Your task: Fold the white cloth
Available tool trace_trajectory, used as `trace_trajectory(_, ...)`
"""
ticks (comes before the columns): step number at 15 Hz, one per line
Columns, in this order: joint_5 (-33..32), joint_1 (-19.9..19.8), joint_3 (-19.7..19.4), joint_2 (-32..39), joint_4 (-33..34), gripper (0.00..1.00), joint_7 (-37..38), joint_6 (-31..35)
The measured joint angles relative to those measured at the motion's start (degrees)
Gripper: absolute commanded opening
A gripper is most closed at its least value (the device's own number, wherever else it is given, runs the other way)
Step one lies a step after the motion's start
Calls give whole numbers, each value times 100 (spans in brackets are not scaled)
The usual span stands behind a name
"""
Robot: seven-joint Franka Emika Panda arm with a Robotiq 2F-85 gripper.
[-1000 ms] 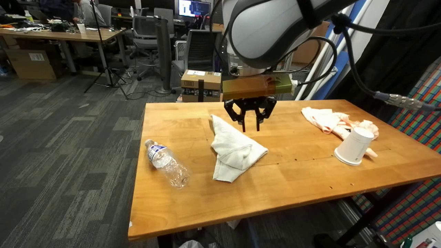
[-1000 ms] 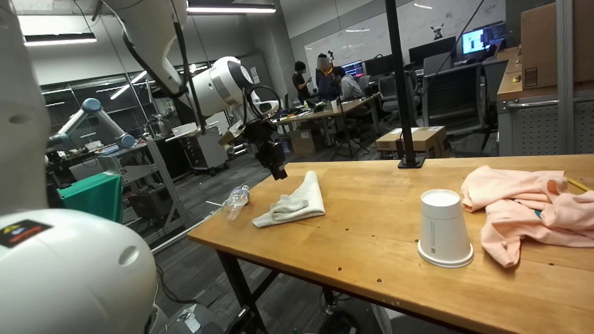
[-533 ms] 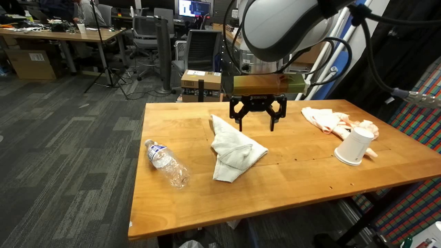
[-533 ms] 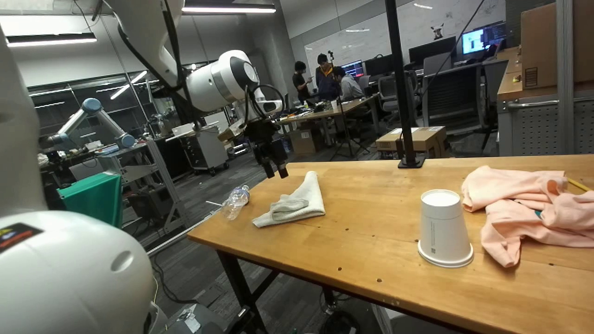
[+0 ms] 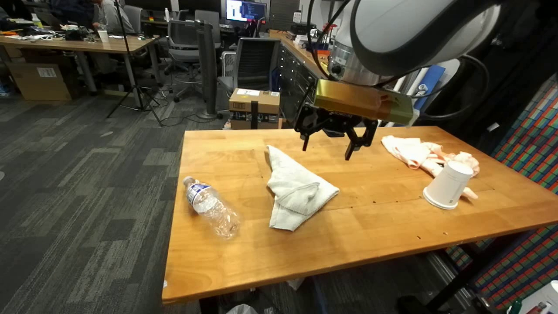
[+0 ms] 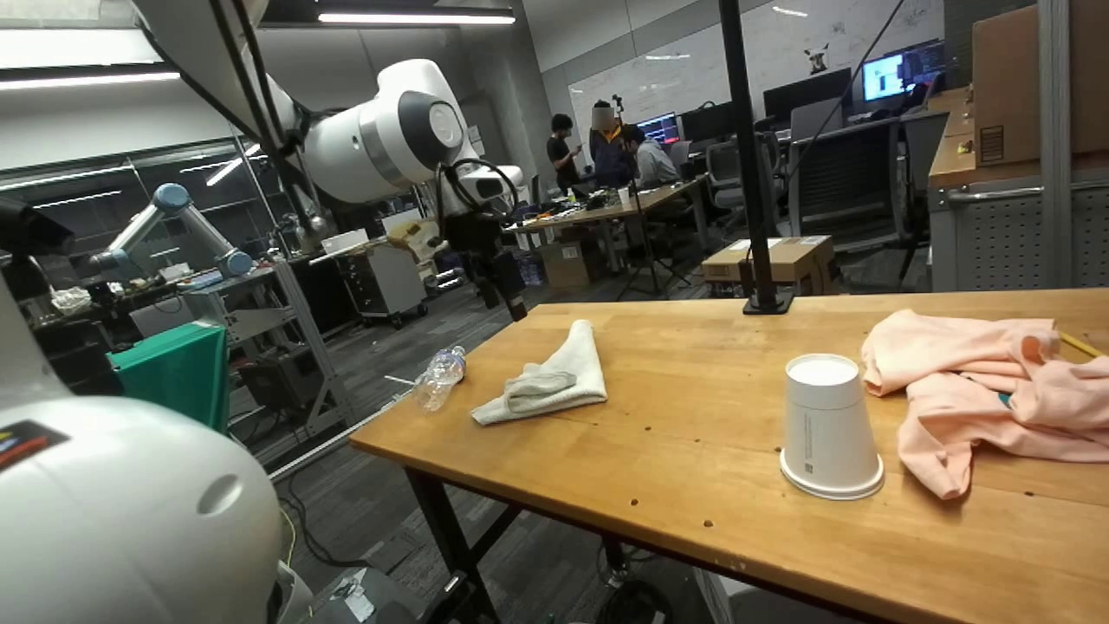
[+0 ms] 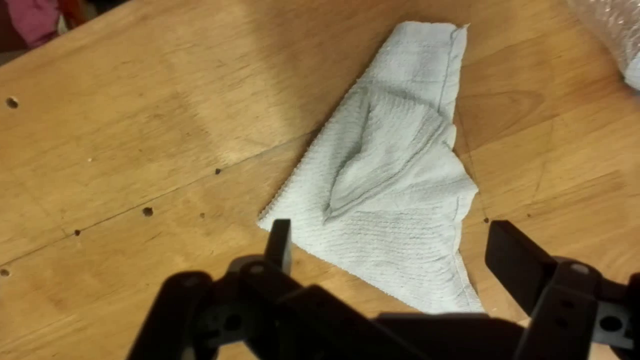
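Note:
The white cloth lies on the wooden table, partly folded over itself into a rough triangle with a loose flap on top. In an exterior view its pointed end reaches toward the far edge. Above the table my gripper hangs open, its fingers wide apart with nothing between them. The wrist view looks down on the whole cloth except its bottom corner, which the gripper body covers. There the fingers stand on either side of the cloth's lower part, well above it.
A clear plastic bottle lies near the cloth at the table's edge. Across the table are an upside-down white cup and a crumpled pink cloth. A black post rises from the table's far edge in an exterior view.
The gripper has opened from a narrow gap to a wide one. It has also risen, turned somewhat and shifted away from the cloth. The cloth has not moved.

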Motion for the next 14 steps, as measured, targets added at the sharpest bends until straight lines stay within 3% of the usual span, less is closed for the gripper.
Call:
trace_trajectory(4,356,0,1,-437,-469,100,-119,241)
trace_trajectory(14,362,0,1,-454,-505,100,-119,257)
